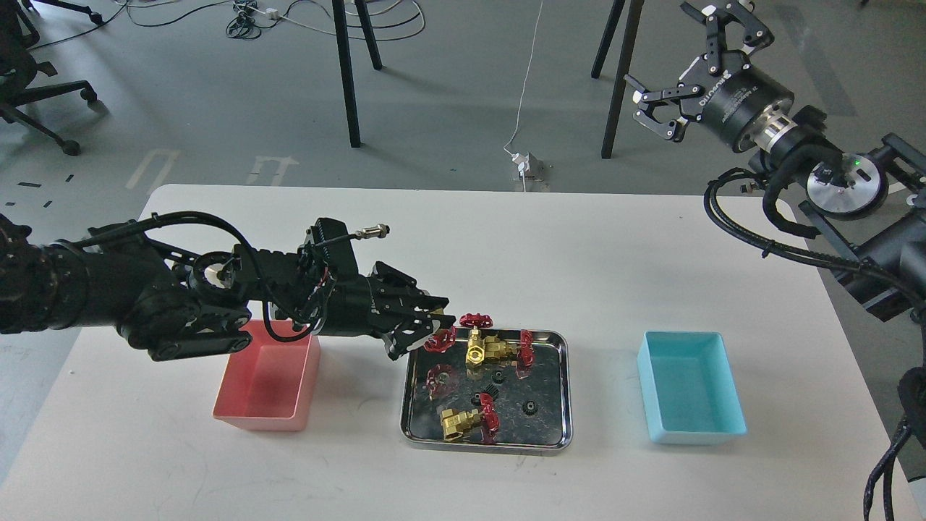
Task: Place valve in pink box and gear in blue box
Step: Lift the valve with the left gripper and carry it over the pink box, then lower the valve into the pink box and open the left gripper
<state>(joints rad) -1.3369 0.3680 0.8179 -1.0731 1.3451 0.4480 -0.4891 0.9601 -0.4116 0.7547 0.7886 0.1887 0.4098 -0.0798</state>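
Note:
My left gripper (425, 332) is shut on a brass valve, whose red handwheel (440, 339) shows at the fingertips. It holds the valve above the left far corner of the steel tray (486, 446). More valves lie in the tray, one at the front (461, 423) and others at the back (486, 351). Four black gears (498, 377) (486, 396) (530, 408) lie in the tray's middle. The pink box (268, 380) stands left of the tray, under my left arm. The blue box (691, 394) stands to the right. My right gripper (681, 64) is open and empty, high beyond the table's far right.
The white table (506, 246) carries the two boxes and the tray in a row near the front. Black table legs (347, 72) and cables stand on the floor beyond the far edge.

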